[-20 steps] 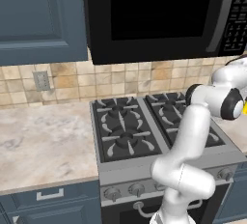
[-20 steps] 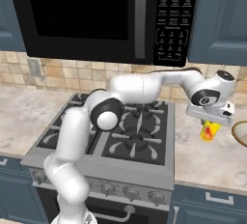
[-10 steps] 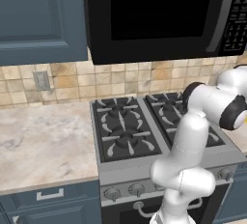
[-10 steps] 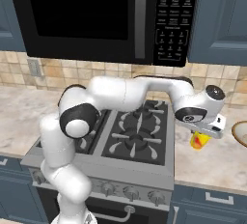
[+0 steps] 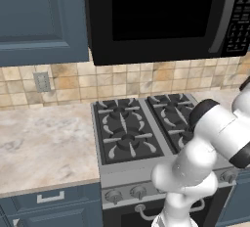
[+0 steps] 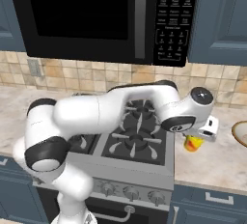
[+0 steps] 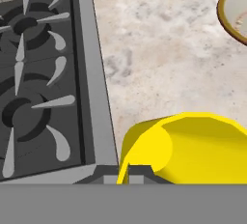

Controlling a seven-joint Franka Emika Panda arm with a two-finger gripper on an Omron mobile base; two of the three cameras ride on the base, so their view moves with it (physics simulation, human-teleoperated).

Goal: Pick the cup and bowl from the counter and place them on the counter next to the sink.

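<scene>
end effector [image 6: 197, 138] grips the cup [image 6: 192, 143] (bowl [image 7: 235, 11] nearby).

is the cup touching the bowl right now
Apart. In the hand view the yellow cup sits at the bottom while the bowl lies at the top right, with bare counter between them.

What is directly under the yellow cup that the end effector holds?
Under the cup lies beige counter, beside the stovetop. The cup's own body hides the spot right below it, so contact with the counter cannot be judged.
</scene>
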